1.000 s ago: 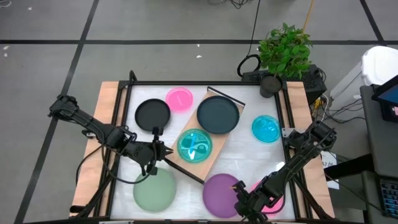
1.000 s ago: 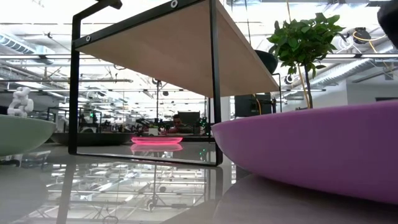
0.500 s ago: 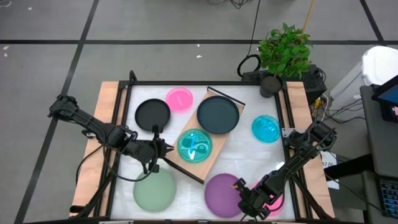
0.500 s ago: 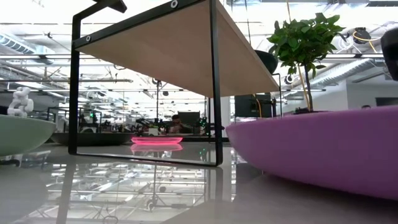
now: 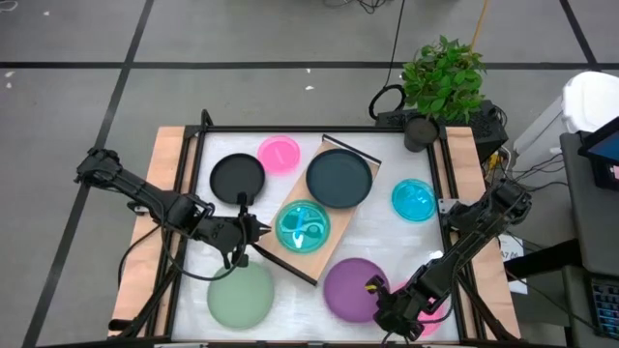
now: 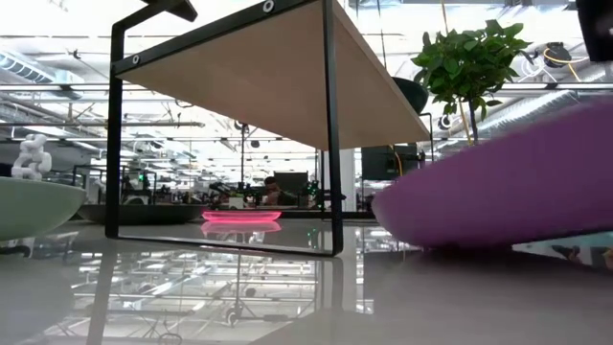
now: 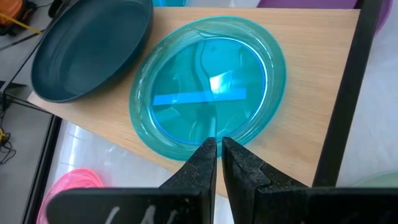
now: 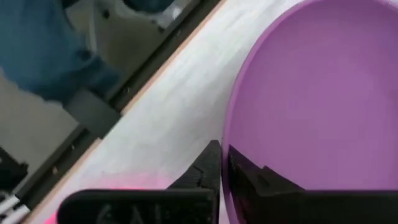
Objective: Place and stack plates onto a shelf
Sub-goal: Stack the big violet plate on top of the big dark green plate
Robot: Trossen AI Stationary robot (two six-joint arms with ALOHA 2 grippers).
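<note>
The shelf [image 5: 336, 221] lies slantwise at mid-table, its light-wood board raised on black rails [image 6: 331, 125]. A dark teal plate [image 5: 338, 179] and a translucent cyan plate [image 7: 208, 84] lie flat on the board. My left gripper [image 5: 261, 230] is shut, its tips [image 7: 217, 146] at the cyan plate's rim on the table's left side. The purple plate [image 5: 354, 287] sits tilted near the front, and my right gripper [image 5: 378, 290] is shut on it. Black [image 5: 237, 177], pink [image 5: 280, 153], cyan [image 5: 414, 200] and pale green [image 5: 240, 295] plates rest on the table. My left gripper's tips stand at the cyan plate's rim [image 7: 200, 149]; I cannot tell whether they touch it. My right gripper pinches the purple plate's rim [image 8: 227, 134] on its near right side, one finger inside the bowl and one outside. The fingers slant down from the table's near right. The plate is tilted, that side raised [image 6: 575, 163] and the opposite edge [image 6: 426, 241] low at the table.
A second pink plate [image 5: 424, 321] lies under my right arm at the near right corner. A black frame [image 5: 290, 130] borders the table, with a potted plant [image 5: 443, 77] beyond the far right corner. There is free tabletop between the shelf and the cyan plate at right.
My right gripper has shut on the purple plate's rim and moved a little toward the far edge. The plate has slid toward the table's right and far side, and its gripped side has tipped up off the table.
</note>
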